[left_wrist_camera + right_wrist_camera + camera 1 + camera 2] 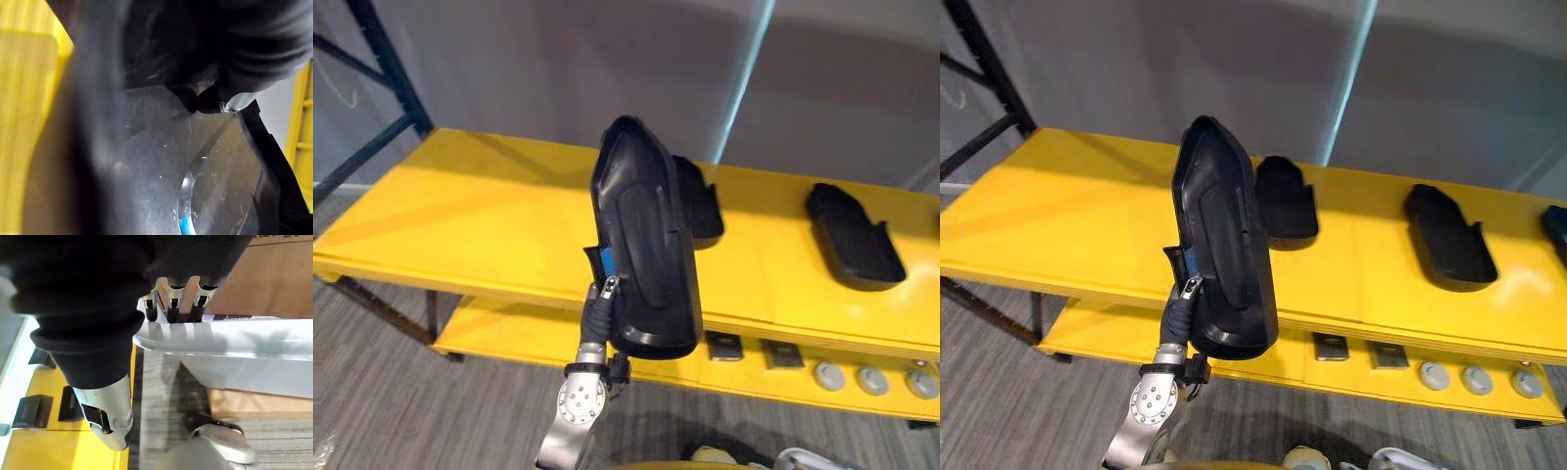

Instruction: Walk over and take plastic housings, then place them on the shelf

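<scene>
My left hand [599, 311] is shut on the lower edge of a long black plastic housing [641, 245] and holds it upright in front of the yellow shelf [460, 206]. Up close, the housing's scratched inner face [161, 161] runs past the hand's dark cover [244, 49]. Two more black housings lie on the shelf top. One [703, 206] is partly hidden behind the held one, the other [854, 235] lies further right. My right hand [171, 303] hangs with relaxed fingers beside a white edge [234, 338] and holds nothing.
The lower yellow board carries small dark square parts [724, 345] and grey round discs [871, 379]. A dark blue rack post [382, 59] rises at the far left. Another dark part [1557, 230] peeks in at the shelf's right end. Grey wood-look flooring lies in front.
</scene>
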### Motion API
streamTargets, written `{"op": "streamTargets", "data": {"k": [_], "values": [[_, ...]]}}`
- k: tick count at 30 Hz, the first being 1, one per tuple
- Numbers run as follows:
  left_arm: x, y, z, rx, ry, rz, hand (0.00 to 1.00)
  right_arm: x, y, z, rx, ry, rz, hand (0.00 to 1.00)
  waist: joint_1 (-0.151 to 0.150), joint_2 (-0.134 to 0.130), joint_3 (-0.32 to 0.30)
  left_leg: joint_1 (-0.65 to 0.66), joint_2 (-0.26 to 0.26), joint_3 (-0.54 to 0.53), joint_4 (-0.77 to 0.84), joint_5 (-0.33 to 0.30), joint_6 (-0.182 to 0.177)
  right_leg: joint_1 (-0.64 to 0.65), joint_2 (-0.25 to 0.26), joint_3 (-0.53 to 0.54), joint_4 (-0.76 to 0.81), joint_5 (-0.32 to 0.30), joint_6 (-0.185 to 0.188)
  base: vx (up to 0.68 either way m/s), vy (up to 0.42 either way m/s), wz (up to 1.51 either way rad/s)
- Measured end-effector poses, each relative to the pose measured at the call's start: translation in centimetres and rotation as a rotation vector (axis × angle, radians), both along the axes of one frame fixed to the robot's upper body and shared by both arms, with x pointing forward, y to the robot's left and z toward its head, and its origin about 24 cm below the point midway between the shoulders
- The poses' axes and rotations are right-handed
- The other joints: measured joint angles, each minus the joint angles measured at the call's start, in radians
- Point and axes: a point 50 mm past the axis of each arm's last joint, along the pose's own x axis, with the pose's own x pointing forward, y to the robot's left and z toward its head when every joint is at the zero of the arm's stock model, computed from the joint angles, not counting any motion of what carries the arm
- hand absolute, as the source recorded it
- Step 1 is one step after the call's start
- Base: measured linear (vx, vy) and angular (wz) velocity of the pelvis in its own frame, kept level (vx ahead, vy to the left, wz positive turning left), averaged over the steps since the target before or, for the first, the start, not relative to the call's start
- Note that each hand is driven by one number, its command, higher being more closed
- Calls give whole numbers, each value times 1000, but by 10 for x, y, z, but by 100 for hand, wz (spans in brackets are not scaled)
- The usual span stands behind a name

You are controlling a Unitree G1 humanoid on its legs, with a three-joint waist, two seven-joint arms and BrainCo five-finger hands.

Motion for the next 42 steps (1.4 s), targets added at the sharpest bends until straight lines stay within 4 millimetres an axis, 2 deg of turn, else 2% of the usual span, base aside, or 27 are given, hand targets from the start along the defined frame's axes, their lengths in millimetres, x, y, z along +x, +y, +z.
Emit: {"op": "streamTargets", "data": {"k": [1, 2, 3, 4, 5, 6, 7, 8, 9, 10, 11, 15, 21, 26, 29, 31, 34, 37, 39, 42], "values": [[2, 2, -1, 15, 0, -2, 100, 7, 6, -1, 19, -16, 29, 0, 5, -15, 1, -31, -7, 22, 67, -37, 15, -5, -10, 4, -25, 51, -24, -78, 413, -37], [2, 3, -1, 20, 1, -2, 100, 12, 12, -1, 38, -26, 42, 0, 11, -14, 1, -44, -9, 34, 99, -55, 24, -19, -8, -2, -26, 81, -64, -146, 479, -74], [1, 6, -2, 30, 2, 0, 100, 34, 33, -1, 90, -73, 105, 0, 12, -8, 4, -40, -6, 77, 98, -65, 55, -41, -11, -15, -37, 147, -165, -203, 400, -73], [1, 6, -2, 34, 3, -2, 100, 48, 46, 0, 122, -100, 153, 0, 9, -2, 8, -35, -13, 110, 85, -62, 83, -65, -18, -20, 49, 85, -168, -194, 300, -60], [1, 6, -3, 36, 6, -5, 100, 53, 54, 1, 143, -113, 178, 0, 6, 4, 12, -20, -21, 122, 72, -61, 99, -73, -13, -17, 129, 26, -146, -165, 235, -35], [1, 5, -5, 35, 16, -9, 100, 57, 63, 1, 162, -121, 215, 0, 10, 16, 18, 14, -35, 133, 41, -57, 116, -66, 23, 17, 232, -73, -104, -128, 204, -27], [1, 4, -4, 30, 12, -7, 100, 60, 64, 2, 171, -135, 229, 0, 12, 30, 19, 27, -51, 136, 19, -54, 121, -50, 80, 53, 276, -154, -79, -99, 164, -17], [1, 4, -4, 26, 9, -5, 100, 61, 64, 3, 171, -142, 230, 0, 10, 34, 16, 30, -59, 134, 13, -50, 127, -47, 107, 60, 280, -190, -78, -38, 105, -2], [2, 3, -3, 18, 7, 1, 100, 61, 65, 4, 172, -152, 228, 0, 11, 32, 18, 29, -77, 134, -1, -36, 140, -30, 160, 87, 256, -249, -84, -9, 46, 4], [2, 3, -3, 11, 7, 5, 100, 62, 64, 4, 169, -156, 228, 0, 10, 27, 21, 29, -79, 131, -1, -33, 141, -18, 188, 117, 229, -272, -108, -17, 33, 14], [2, 0, -3, 4, 12, 2, 100, 64, 61, 6, 161, -172, 224, 0, 3, 45, 37, 29, -80, 115, -3, -23, 140, 1, 220, 172, 199, -265, -113, -37, 8, 20], [2, 1, -2, 9, 6, 8, 100, 54, 60, 5, 168, -169, 184, 0, 8, 33, 38, 68, -99, 101, -72, 38, 118, 28, 219, 177, 189, -247, -129, 41, -36, 18], [4, 6, 17, 8, -75, 47, 100, 49, 66, 5, 187, -177, 154, 0, 17, 31, 32, 112, -92, 108, -118, 49, 104, 84, 227, 162, 135, -236, -145, 10, -27, 7], [6, 15, 17, 40, -77, 87, 100, 43, 68, 4, 195, -165, 149, 0, 22, 25, 16, 119, -89, 112, -143, 49, 104, 111, 231, 162, 85, -212, -141, -3, 0, -1], [9, 29, 16, 88, -71, 142, 100, 40, 69, 3, 199, -158, 146, 0, 22, 20, 3, 126, -95, 113, -154, 50, 105, 126, 226, 163, 58, -204, -137, 42, 22, -1], [15, 38, 18, 123, -78, 175, 100, 36, 68, 2, 198, -150, 144, 0, 26, 17, -10, 130, -102, 110, -168, 51, 105, 129, 224, 164, 47, -203, -135, 62, 17, 2], [35, 51, 28, 178, -112, 230, 100, 35, 67, 2, 207, -148, 146, 0, 29, 18, -12, 135, -114, 101, -187, 59, 108, 134, 222, 163, 45, -203, -135, 42, 14, 18], [54, 65, 41, 231, -151, 289, 100, 36, 66, 2, 211, -153, 150, 0, 18, 22, -11, 124, -129, 67, -180, 63, 104, 134, 222, 160, 46, -203, -135, 28, 21, 24], [62, 70, 44, 245, -155, 307, 100, 37, 64, 3, 217, -162, 147, 0, 4, 26, -8, 88, -126, 50, -137, 63, 102, 133, 221, 153, 46, -203, -135, 16, 1, 46], [72, 78, 40, 278, -115, 320, 100, 38, 60, 3, 210, -162, 128, 0, 8, 25, -1, 53, -104, 68, -80, 63, 102, 133, 223, 143, 46, -203, -136, -24, -12, 21]]}}
